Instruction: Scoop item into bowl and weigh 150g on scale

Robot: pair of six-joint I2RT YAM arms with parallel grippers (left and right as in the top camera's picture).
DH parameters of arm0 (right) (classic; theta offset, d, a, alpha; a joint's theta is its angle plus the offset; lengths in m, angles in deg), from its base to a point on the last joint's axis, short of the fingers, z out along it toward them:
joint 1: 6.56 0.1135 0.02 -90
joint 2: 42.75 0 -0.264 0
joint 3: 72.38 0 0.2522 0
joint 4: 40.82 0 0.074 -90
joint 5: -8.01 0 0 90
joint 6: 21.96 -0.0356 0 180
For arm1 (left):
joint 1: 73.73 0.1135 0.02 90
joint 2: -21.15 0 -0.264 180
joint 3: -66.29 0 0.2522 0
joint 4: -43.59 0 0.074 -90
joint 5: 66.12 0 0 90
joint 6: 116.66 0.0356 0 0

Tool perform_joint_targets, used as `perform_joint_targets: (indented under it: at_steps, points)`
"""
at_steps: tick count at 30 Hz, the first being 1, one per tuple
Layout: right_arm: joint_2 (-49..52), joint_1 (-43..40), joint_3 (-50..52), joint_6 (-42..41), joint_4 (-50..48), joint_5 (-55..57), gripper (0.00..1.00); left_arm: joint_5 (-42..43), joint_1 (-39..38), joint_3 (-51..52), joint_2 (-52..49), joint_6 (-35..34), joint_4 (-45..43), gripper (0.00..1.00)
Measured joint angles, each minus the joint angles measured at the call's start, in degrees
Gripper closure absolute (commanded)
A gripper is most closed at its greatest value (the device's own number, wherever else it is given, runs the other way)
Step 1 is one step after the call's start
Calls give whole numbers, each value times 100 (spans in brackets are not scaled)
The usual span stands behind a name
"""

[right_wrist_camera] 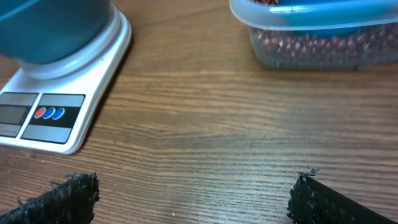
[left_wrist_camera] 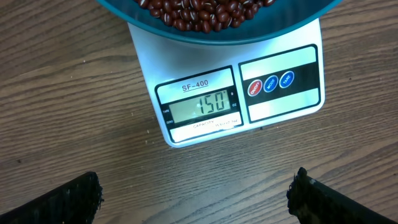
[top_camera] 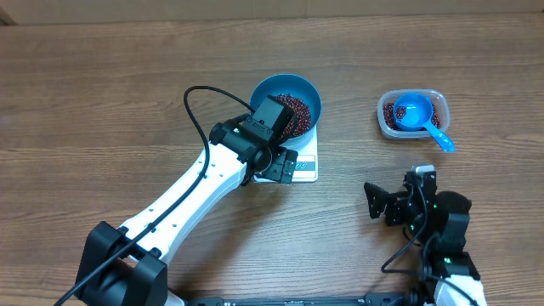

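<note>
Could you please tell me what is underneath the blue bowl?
The white scale is under the bowl. Only its front strip shows, with the display and three buttons; the bowl covers the weighing platform.

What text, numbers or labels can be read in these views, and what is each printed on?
"SF-400": on the scale, printed just above its display.
"150": the reading shown on the display.
"CAPACITY": starts the fine print under the display; the rest is too small to read.
Lettering on the three round buttons: too small to read.
Tiny marks at the display's sides: unreadable.
No other text shows in any view.
</note>
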Motion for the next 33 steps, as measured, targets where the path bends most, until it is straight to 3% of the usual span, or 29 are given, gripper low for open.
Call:
perform_joint_targets:
  at_steps: [6,15,24,33]
  points:
    - [-632,0,356,4,-116,-11,0,0,0,0,0,0,2,0]
    - [-1963,0,442,-7,669,66,0,0,0,0,0,0,0,0]
    - [-3672,11,442,-619,879,957,0,0,0,0,0,0,4,0]
    - [-4594,9,442,-713,844,1174,0,0,0,0,0,0,0,0]
